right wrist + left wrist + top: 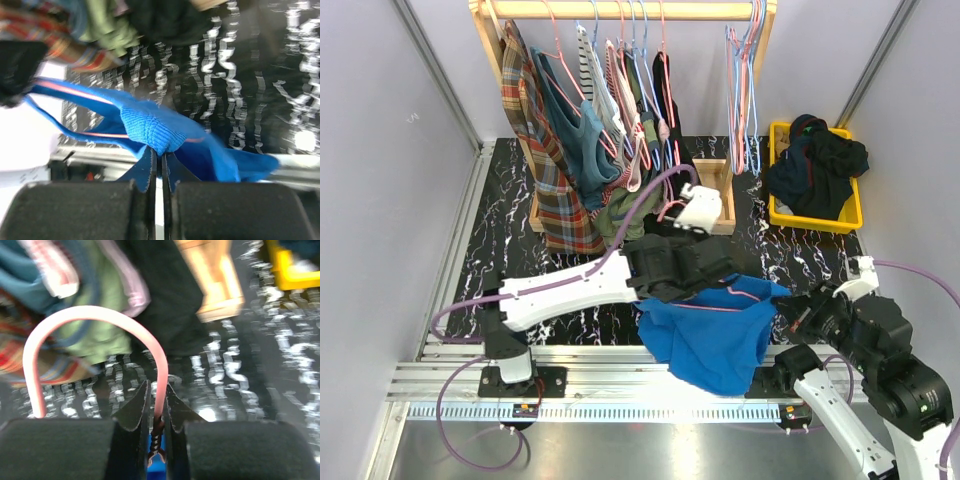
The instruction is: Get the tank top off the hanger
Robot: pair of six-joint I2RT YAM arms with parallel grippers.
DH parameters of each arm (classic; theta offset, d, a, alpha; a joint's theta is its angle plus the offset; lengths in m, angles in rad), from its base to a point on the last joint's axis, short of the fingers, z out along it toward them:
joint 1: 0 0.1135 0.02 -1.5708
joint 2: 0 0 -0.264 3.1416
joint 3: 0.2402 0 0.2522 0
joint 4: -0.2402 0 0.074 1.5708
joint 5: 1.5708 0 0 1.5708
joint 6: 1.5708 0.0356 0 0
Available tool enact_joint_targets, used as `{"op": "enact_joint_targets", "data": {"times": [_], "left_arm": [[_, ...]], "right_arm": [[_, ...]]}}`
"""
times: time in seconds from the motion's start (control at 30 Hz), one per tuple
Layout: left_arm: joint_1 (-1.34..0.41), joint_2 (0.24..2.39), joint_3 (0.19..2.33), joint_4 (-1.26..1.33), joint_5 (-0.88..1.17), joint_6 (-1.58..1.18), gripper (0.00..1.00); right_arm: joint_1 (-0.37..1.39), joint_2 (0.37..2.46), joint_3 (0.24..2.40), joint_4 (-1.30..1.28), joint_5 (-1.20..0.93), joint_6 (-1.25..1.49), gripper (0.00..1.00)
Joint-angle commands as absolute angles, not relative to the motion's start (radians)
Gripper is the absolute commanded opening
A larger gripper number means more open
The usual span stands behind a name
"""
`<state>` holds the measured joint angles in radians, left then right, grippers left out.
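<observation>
Top external view: you see the blue tank top (715,340) hanging from the pink hanger (741,291) over the near edge of the table (510,240), between the two arms and in front of the clothes rack (620,10).
Left risk: your left gripper (156,407) pinches only the thin neck below the hook (95,315). A hard sideways tug could twist or slide the hanger out of it.
Right risk: your right gripper (161,161) has only a small fold of cloth. Pull fast and the fabric may slip free, or a strap may snag on the hanger's end and drag everything along.
Left jaws: nearly closed, clamped on the hanger's neck.
Right jaws: fully closed, biting a bunched fold of the tank top.
</observation>
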<state>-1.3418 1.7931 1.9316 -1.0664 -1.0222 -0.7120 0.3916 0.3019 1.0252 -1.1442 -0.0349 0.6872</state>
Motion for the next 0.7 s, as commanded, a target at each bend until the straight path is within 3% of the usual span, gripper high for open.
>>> {"op": "enact_joint_targets", "data": {"times": [0.0,0.17,0.43,0.67], "left_arm": [[-1.307,1.623,1.838,-0.980,-1.094,-0.742,0.00],[-1.289,1.537,1.743,-0.944,-1.100,-0.743,0.00],[-1.287,1.395,1.626,-0.784,-0.943,-0.712,0.00],[-1.258,1.180,1.384,-0.468,-0.770,-0.727,0.00]], "right_arm": [[0.388,0.344,1.043,-1.267,0.132,0.719,0.00],[0.388,0.334,0.954,-1.252,0.158,0.767,0.00],[0.387,0.321,0.832,-1.115,0.058,0.785,0.00],[0.387,0.296,0.631,-0.691,-0.474,0.753,0.00]]}}
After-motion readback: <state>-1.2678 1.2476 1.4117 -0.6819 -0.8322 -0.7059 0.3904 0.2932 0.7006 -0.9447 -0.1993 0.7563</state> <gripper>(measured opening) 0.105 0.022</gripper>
